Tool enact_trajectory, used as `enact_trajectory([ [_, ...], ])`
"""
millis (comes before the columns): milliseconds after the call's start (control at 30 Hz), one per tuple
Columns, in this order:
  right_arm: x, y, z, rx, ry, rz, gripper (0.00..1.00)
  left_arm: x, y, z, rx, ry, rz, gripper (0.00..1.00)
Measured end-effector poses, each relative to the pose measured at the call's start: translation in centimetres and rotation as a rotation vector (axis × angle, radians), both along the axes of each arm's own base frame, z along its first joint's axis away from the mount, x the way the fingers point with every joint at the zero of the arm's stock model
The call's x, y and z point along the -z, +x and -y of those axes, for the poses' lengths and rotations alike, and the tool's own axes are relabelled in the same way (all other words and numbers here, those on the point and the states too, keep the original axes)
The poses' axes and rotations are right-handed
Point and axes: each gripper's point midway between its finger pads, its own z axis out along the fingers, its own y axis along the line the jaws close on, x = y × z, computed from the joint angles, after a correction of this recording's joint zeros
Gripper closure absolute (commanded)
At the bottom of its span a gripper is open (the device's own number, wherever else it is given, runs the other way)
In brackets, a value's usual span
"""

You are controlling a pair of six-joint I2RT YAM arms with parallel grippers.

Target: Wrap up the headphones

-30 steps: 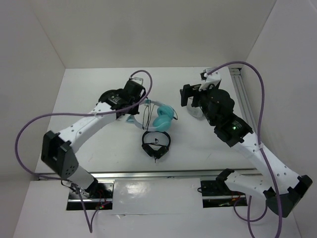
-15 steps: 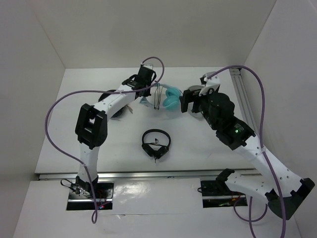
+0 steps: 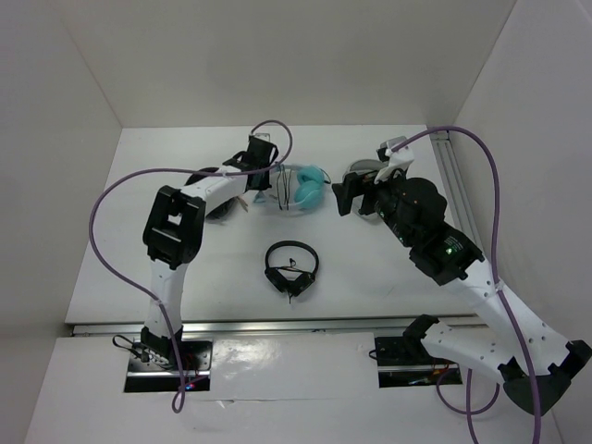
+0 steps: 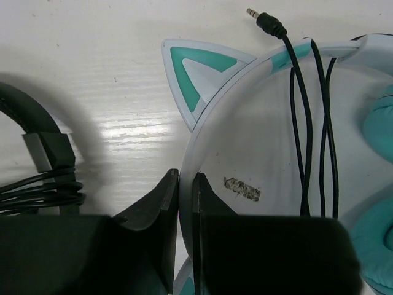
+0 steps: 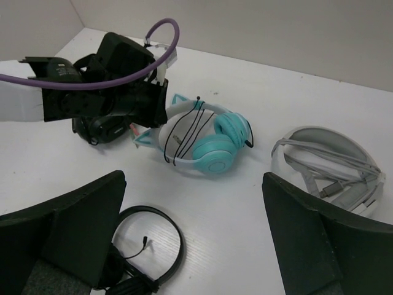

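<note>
The headphones (image 3: 303, 188) lie at the back middle of the table, teal ear cups together and pale headband to the left. Their thin black cable (image 4: 307, 123) is looped several times across the headband, and its plug (image 4: 264, 19) lies free on the table. A cat ear (image 4: 198, 72) points away from my left gripper (image 4: 186, 175), which is shut on the headband. In the right wrist view the headphones (image 5: 206, 140) sit ahead of my right gripper (image 5: 193, 233). It hovers open above the table with nothing between its fingers (image 5: 67, 227).
Small black headphones (image 3: 291, 268) lie nearer the front, below the open right gripper (image 3: 356, 199). Grey-white headphones (image 5: 328, 163) rest to the right of the teal pair. Another black headset (image 4: 37, 163) sits just left of the left gripper (image 3: 265, 178).
The left arm has carried the headphones from mid-table toward the back, then moved them slightly left. The right gripper has stayed open and shifted a little toward them.
</note>
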Motion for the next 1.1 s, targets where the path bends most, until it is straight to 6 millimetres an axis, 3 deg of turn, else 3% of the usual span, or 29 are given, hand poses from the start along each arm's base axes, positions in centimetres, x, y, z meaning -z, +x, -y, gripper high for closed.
enact_trajectory([
  [100, 0.0, -0.1, -0.2, -0.012, 0.003, -0.002, 0.01, 1.5, -0.6, -0.1, -0.018, -0.032, -0.023, 0.86],
  [133, 0.0, -0.2, -0.3, -0.019, 0.005, -0.003, 0.01, 1.6, -0.6, 0.0, -0.019, -0.040, -0.023, 0.77],
  [367, 0.1, -0.4, -0.8, -0.046, 0.015, -0.010, 0.01, 1.9, -0.9, 0.4, -0.035, -0.083, -0.030, 0.55],
  [633, 0.1, -0.6, -1.2, -0.065, 0.017, -0.011, 0.01, 1.2, -2.0, 0.1, -0.045, -0.092, -0.038, 0.50],
  [667, 0.1, -0.7, -1.2, -0.067, 0.017, -0.012, 0.01, 0.7, -2.1, 0.0, -0.047, -0.095, -0.036, 0.40],
  [767, 0.2, -0.5, -1.1, -0.057, 0.020, -0.019, 0.01, -2.1, -2.2, -0.1, -0.059, -0.121, 0.004, 0.35],
  [933, 0.4, 0.0, -0.9, -0.018, 0.005, -0.071, 0.01, -11.3, -3.6, -0.4, -0.060, -0.159, 0.136, 0.14],
  [1000, 0.2, -0.2, -0.5, 0.002, 0.005, -0.083, 0.01, -15.6, -5.1, -0.5, -0.062, -0.165, 0.191, 0.12],
  [1033, -0.1, -0.5, -0.1, 0.014, 0.010, -0.085, 0.01, -17.9, -6.2, -0.4, -0.057, -0.172, 0.221, 0.02],
  [1100, -1.1, -1.4, 0.8, 0.032, 0.028, -0.088, 0.01, -22.0, -9.6, -0.4, -0.046, -0.193, 0.268, 0.00],
])
